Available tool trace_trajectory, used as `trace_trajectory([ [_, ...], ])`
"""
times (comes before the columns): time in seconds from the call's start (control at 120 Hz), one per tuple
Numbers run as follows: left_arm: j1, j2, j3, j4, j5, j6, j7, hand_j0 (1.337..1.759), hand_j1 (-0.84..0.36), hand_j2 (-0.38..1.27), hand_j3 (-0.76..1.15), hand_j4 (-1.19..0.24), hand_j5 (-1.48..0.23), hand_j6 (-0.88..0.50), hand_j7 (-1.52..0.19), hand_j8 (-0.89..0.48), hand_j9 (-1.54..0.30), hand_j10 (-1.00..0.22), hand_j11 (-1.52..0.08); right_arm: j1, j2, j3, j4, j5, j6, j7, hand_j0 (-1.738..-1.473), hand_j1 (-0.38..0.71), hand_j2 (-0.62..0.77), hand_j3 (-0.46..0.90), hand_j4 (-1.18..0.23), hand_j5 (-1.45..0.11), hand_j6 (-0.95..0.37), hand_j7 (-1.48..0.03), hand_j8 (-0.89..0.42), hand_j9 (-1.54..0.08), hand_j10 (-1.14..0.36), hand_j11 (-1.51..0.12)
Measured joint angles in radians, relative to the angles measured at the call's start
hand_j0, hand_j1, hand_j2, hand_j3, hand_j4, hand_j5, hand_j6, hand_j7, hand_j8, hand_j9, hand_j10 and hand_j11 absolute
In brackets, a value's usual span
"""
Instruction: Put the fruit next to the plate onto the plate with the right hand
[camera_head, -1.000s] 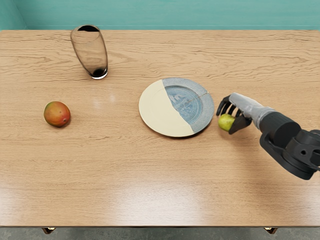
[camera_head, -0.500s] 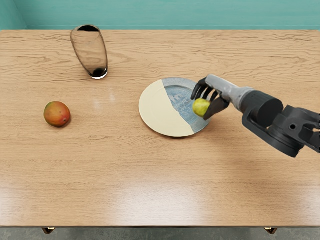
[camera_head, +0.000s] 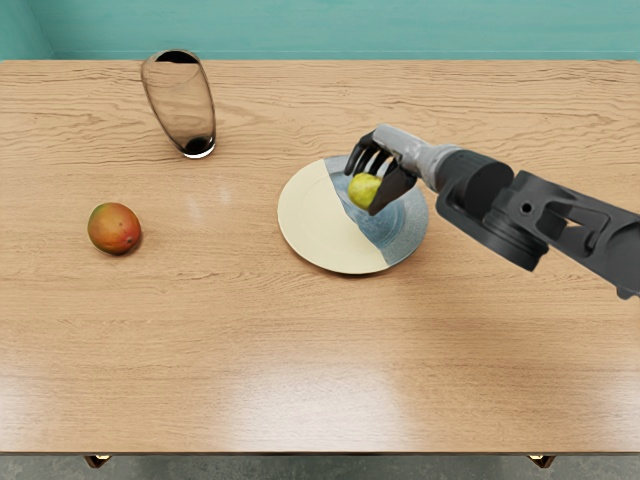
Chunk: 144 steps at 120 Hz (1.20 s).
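Gripping the yellow-green fruit (camera_head: 364, 189) with curled fingers, the right hand (camera_head: 377, 172) hovers over the plate (camera_head: 318, 225).

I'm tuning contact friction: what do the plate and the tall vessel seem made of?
The plate is likely glazed ceramic: smooth, cream and blue-grey halves. The vessel looks like smoky glass: dark and translucent, with the table showing through.

A small yellow-green round fruit (camera_head: 363, 189) is clasped in the right hand (camera_head: 381, 168), over the blue half of the round cream-and-blue ceramic plate (camera_head: 313, 222).
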Motion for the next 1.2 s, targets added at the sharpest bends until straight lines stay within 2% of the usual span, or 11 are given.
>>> trace_trajectory([
  [0.383,0.0,0.0,0.0,0.0,0.0,0.0,0.0,1.658,0.32,0.0,0.0,-0.02,-0.03,-0.02,-0.03,-0.02,-0.03,-0.02,-0.03,0.045,0.116,-0.005,-0.158,0.002,0.045,0.0,-1.658,0.28,0.34,0.0,-0.64,-0.86,-0.52,-0.84,-0.49,-0.87,-0.63,-0.87],
  [0.433,0.0,0.0,0.0,0.0,0.0,0.0,0.0,1.658,0.32,0.0,0.0,-0.02,-0.03,-0.02,-0.03,-0.02,-0.03,-0.02,-0.03,0.05,0.126,-0.005,-0.169,0.001,0.046,0.0,-1.658,0.17,0.24,0.0,-0.52,-0.7,-0.43,-0.69,-0.41,-0.71,-0.52,-0.71],
  [0.542,0.0,0.0,0.0,0.0,0.0,0.0,0.0,1.658,0.32,0.0,0.0,-0.02,-0.03,-0.02,-0.03,-0.02,-0.03,-0.02,-0.03,0.056,0.138,-0.007,-0.179,0.001,0.053,0.0,-1.658,-0.04,0.14,0.0,-0.31,-0.41,-0.25,-0.41,-0.24,-0.42,-0.3,-0.42],
  [0.733,0.004,0.0,0.0,0.001,0.0,0.0,0.0,1.658,0.32,0.0,0.0,-0.02,-0.03,-0.02,-0.03,-0.02,-0.03,-0.02,-0.03,0.054,0.115,-0.003,-0.141,0.037,0.057,0.0,-1.658,-0.23,0.06,0.0,-0.12,-0.16,-0.1,-0.16,-0.1,-0.16,-0.12,-0.16],
  [0.775,0.007,0.0,0.0,0.001,0.0,0.0,0.0,1.658,0.32,0.0,0.0,-0.02,-0.03,-0.02,-0.03,-0.02,-0.03,-0.02,-0.03,0.052,0.086,0.0,-0.116,0.095,0.057,0.0,-1.658,-0.25,0.05,0.0,-0.1,-0.13,-0.08,-0.13,-0.08,-0.13,-0.1,-0.13],
  [0.983,0.008,0.0,0.0,0.001,0.0,0.0,0.0,1.658,0.32,0.0,0.0,-0.02,-0.03,-0.02,-0.03,-0.02,-0.03,-0.02,-0.03,0.022,-0.095,0.088,0.127,0.455,0.104,0.0,-1.658,-0.31,0.02,0.0,-0.04,-0.05,-0.03,-0.05,-0.03,-0.05,-0.04,-0.05],
  [1.083,0.008,0.0,0.0,0.001,0.0,0.0,0.0,1.658,0.32,0.0,0.0,-0.02,-0.03,-0.02,-0.03,-0.02,-0.03,-0.02,-0.03,-0.04,-0.18,0.21,0.174,0.68,0.31,0.0,-1.658,-0.33,0.01,0.0,-0.02,-0.03,-0.02,-0.03,-0.02,-0.03,-0.02,-0.03],
  [1.2,0.008,0.0,0.0,0.001,0.0,0.0,0.0,1.658,0.32,0.0,0.0,-0.02,-0.03,-0.02,-0.03,-0.02,-0.03,-0.02,-0.03,-0.107,-0.272,0.298,0.184,0.91,0.568,0.0,-1.658,-0.34,0.01,0.0,-0.01,-0.02,-0.01,-0.02,-0.01,-0.02,-0.01,-0.02],
])
